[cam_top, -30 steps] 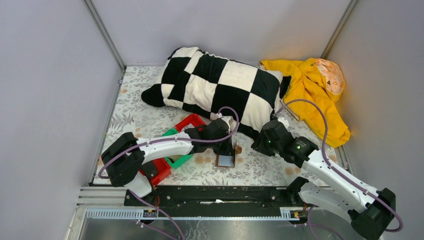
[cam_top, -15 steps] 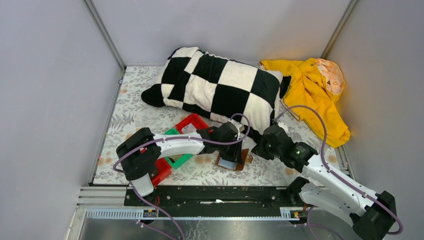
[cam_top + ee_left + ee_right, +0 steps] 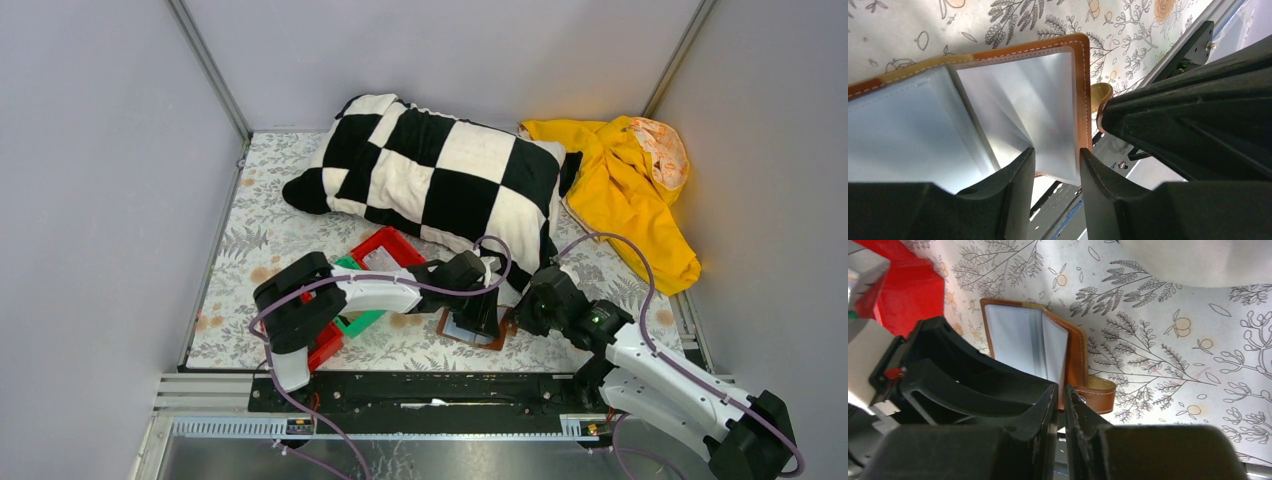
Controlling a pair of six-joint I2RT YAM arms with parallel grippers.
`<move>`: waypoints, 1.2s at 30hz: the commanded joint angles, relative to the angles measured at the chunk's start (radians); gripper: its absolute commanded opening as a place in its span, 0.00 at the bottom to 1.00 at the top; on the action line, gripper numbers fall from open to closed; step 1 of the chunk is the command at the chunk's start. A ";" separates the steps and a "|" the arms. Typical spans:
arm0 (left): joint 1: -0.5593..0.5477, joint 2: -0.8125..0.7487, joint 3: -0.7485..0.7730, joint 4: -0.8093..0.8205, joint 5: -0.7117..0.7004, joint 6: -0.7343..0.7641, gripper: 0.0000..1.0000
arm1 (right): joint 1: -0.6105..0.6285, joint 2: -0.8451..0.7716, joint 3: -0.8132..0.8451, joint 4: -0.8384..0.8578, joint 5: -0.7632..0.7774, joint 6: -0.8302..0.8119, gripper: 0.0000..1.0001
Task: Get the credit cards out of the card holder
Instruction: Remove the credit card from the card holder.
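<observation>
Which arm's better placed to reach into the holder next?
Left. The left gripper stands open over the holder's pale inner face; the right gripper looks closed on its brown edge, apparently steadying it.

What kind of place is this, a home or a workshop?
Probably a robot test booth: plain grey walls enclose a floral-cloth table; the white left arm and right arm are bolted to a black rail.

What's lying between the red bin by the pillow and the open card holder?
In the top view the left arm's wrist crosses that stretch, the left gripper ending over the card holder, with floral tablecloth underneath.
</observation>
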 commanded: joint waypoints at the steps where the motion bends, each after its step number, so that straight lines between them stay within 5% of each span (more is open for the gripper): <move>1: -0.006 0.022 -0.006 0.089 0.047 -0.010 0.45 | -0.009 -0.022 0.007 0.032 -0.002 0.033 0.16; 12: -0.008 0.067 -0.053 0.181 0.101 -0.049 0.48 | -0.013 -0.052 0.004 0.025 0.023 0.044 0.15; 28: -0.010 -0.017 -0.025 0.102 0.066 -0.039 0.49 | -0.021 0.034 -0.295 0.276 -0.003 0.182 0.07; 32: -0.007 -0.093 -0.011 0.034 0.029 -0.022 0.63 | -0.022 0.002 -0.337 0.239 0.022 0.205 0.07; 36: 0.021 -0.160 -0.005 -0.042 -0.036 -0.005 0.64 | -0.022 -0.017 -0.348 0.233 0.022 0.202 0.06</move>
